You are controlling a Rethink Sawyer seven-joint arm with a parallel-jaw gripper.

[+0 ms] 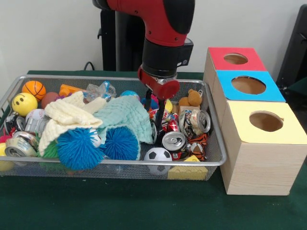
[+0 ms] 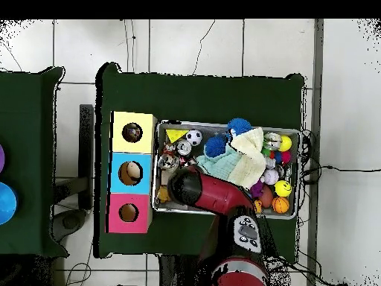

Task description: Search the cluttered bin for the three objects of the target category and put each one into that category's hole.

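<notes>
- Left end of the wire bin (image 1: 213,160): an orange basketball toy (image 1: 34,89), a yellow smiley ball (image 1: 24,103) and a few silvery tins or tape rolls (image 1: 19,143) lie loose. None is in hand.
- Left centre: a cream knitted cloth (image 1: 67,117) and a mint cloth (image 1: 125,117) are heaped over the clutter. Two blue spiky balls (image 1: 76,149) lie against the near wall. What is under the cloths cannot be seen.
- Centre: the red arm (image 1: 160,43) reaches straight down and the pincer (image 1: 158,128) is sunk among the items just right of the mint cloth. It is spread, but whether it is pinching anything cannot be told; the overhead view hides it under the arm.
- Right centre: crushed drink cans (image 1: 173,141) are clustered touching one another, right beside the pincer. A small football (image 1: 157,154) and a yellow wedge block (image 1: 187,171) lie near the front wall, and a brown teddy (image 1: 193,98) at the far wall.
- Right of the bin, on the green tabletop (image 1: 120,206): three boxes stand in a row from far to near, with the red-topped hole (image 1: 235,59), the blue-topped hole (image 1: 248,85) and the yellow-topped hole (image 1: 266,121).
- From above, something pale shows in the blue-topped hole and something dark in the yellow-topped one. What these are cannot be told.
- Judgement: the target category is not shown. Going by the pincer's position, the cans are the likely target.
- Judgement: several cans remain in the bin, so the task appears early or midway. A grasp, a carry and a drop are still outstanding.
</notes>
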